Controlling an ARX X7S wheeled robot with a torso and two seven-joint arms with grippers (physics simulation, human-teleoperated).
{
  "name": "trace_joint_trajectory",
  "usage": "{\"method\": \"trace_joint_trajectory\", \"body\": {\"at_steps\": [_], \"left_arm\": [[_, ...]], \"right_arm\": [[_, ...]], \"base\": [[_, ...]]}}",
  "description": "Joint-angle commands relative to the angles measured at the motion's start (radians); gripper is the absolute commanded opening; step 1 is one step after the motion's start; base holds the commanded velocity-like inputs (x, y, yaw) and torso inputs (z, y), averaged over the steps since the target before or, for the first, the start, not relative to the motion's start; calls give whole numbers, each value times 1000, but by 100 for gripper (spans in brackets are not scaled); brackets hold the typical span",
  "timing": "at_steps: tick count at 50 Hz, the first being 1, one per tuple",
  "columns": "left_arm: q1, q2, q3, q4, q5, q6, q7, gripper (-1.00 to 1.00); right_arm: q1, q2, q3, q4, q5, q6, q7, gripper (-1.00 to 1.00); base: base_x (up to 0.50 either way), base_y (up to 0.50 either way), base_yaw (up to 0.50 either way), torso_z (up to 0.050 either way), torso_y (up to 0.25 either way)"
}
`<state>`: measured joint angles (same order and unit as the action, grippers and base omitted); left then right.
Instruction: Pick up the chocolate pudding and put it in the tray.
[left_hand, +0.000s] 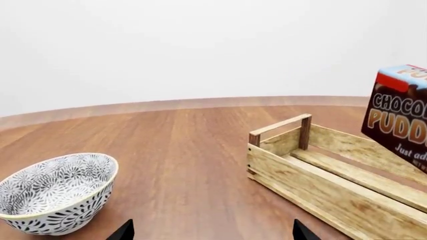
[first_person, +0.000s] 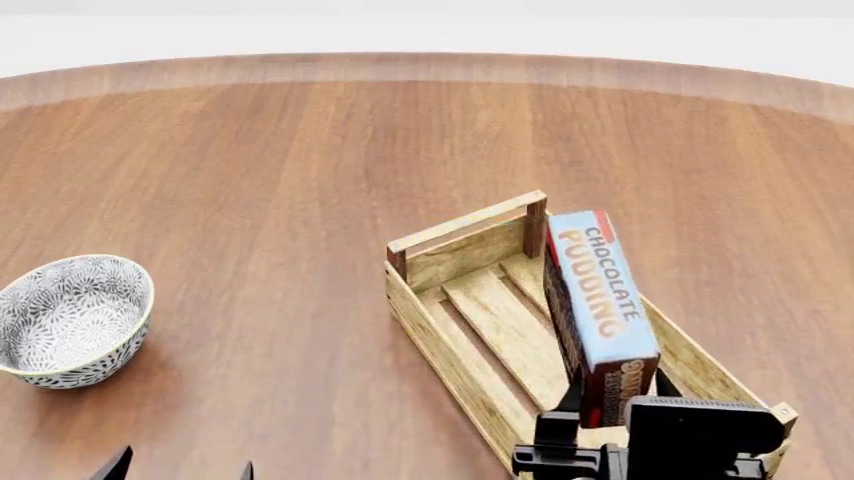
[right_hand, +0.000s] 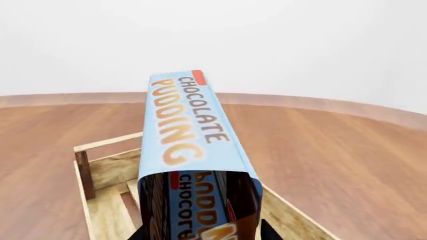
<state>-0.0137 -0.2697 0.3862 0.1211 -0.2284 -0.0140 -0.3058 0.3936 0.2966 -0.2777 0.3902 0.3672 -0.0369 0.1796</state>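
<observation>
The chocolate pudding (first_person: 601, 305) is a carton with a light-blue face, orange lettering and dark brown sides. My right gripper (first_person: 611, 395) is shut on its near end and holds it above the tray (first_person: 461, 250), a long crate of light slatted wood. In the right wrist view the carton (right_hand: 190, 135) juts out between the black fingers (right_hand: 267, 231) over the tray (right_hand: 107, 167). In the left wrist view the carton (left_hand: 400, 112) hangs over the tray (left_hand: 313, 187). My left gripper (left_hand: 212, 235) is open and empty, low over the table, left of the tray (first_person: 180, 470).
A round grey-and-white patterned bowl (first_person: 70, 318) stands on the brown wooden table (first_person: 267, 180) at the left, close to my left gripper; it also shows in the left wrist view (left_hand: 57, 192). The table's curved far edge (first_person: 427, 65) runs along the back.
</observation>
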Motion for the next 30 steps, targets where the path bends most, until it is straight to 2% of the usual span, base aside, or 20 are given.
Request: {"method": "trace_joint_trajectory", "body": {"at_steps": [1,30], "left_arm": [[-3,-3,3,-7,-2,3,-3,100],[-6,-9,12,-9,-7,7,-12,100]], "right_arm": [[29,-11,3,49,-42,-13,4,-100],[48,-14,5,83,-40,-25,14,-100]], "base": [[0,0,0,0,0],[0,0,0,0,0]]}}
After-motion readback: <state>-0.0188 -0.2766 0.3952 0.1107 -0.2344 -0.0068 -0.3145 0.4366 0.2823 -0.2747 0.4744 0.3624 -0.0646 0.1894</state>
